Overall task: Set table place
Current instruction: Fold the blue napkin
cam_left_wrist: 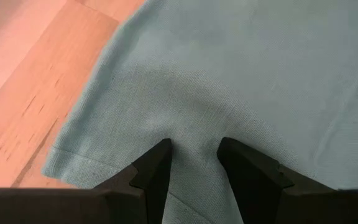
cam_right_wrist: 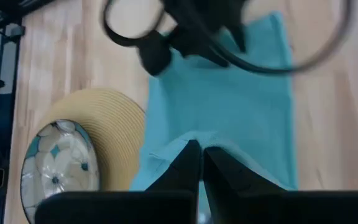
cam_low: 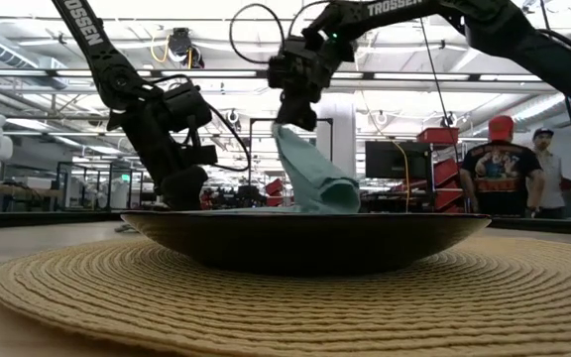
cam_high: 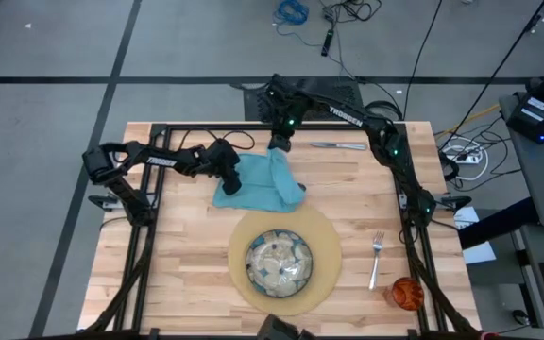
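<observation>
Napkin [cam_high: 258, 184] from overhead lies on the table [cam_high: 187, 264] just behind the placemat [cam_high: 324, 247], my right gripper [cam_high: 280, 144] pinching its far corner shut and lifting, my left gripper [cam_high: 229, 181] resting part open on the near-left edge. Low down, the cloth hangs in a peak beyond the plate [cam_low: 305, 238] (people standing way back in the room). Both wrist views show fabric between the fingers, but I'd say only the right arm has its corner.

1. Napkin [cam_left_wrist: 229, 81]: runs past the frame edges in the left wrist view; its far corner is covered by the right gripper in the high view.
2. Placemat [cam_low: 266, 297]: cut off at the right side in the low view.
3. Utensil [cam_high: 338, 145] beside the right arm: a knife.
4. People [cam_low: 499, 169] behind the table: partly hidden by equipment.
</observation>
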Available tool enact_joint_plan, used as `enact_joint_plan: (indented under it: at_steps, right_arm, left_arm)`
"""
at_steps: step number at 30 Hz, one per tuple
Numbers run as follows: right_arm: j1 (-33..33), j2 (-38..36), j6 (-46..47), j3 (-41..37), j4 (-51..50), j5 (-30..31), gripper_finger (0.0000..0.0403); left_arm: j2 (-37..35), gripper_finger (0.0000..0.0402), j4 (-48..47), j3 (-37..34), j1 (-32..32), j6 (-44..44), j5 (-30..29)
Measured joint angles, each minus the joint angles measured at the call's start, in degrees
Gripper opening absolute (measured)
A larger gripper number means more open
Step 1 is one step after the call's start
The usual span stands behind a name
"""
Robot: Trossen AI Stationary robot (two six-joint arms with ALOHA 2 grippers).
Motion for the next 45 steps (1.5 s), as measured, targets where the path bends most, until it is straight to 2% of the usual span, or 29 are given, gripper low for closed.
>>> enact_joint_plan:
  at_steps: [11, 22, 26, 29, 34, 42, 45]
  right_arm:
    - [2.1, 0.0, 3.4, 0.0, 6.0, 0.8, 0.0]
    - [0.9, 0.0, 10.5, -0.1, 24.8, -5.1, 0.0]
    - [0.2, 0.2, 12.4, -0.1, 28.8, -5.7, 0.0]
    - [0.0, 0.5, 12.0, -0.1, 26.4, -5.3, 0.0]
    - [-0.7, 1.3, 11.2, -0.1, 22.2, -1.1, 0.0]
    - [-0.6, 3.8, 10.9, -0.1, 21.5, -1.4, 0.0]
    - [-0.7, 4.7, 10.8, -0.1, 20.8, -1.4, 0.0]
  left_arm:
    - [0.0, 0.0136, 0.7, 0.9, -2.6, -0.1, 0.5]
    - [0.1, 0.0136, 0.9, 1.3, -3.9, 0.1, 0.6]
    - [0.0, 0.0136, 0.7, 1.4, -3.9, 0.1, 0.6]
    - [0.0, 0.0136, -0.1, 1.5, -3.9, 0.1, 0.6]
    - [-0.1, 0.0136, -3.5, 1.6, -4.0, 1.8, -0.4]
    - [-1.1, 0.0136, -4.7, 1.5, -3.5, 1.6, -2.5]
    - [-2.1, 0.0136, -5.7, 1.4, -3.5, 0.5, -4.9]
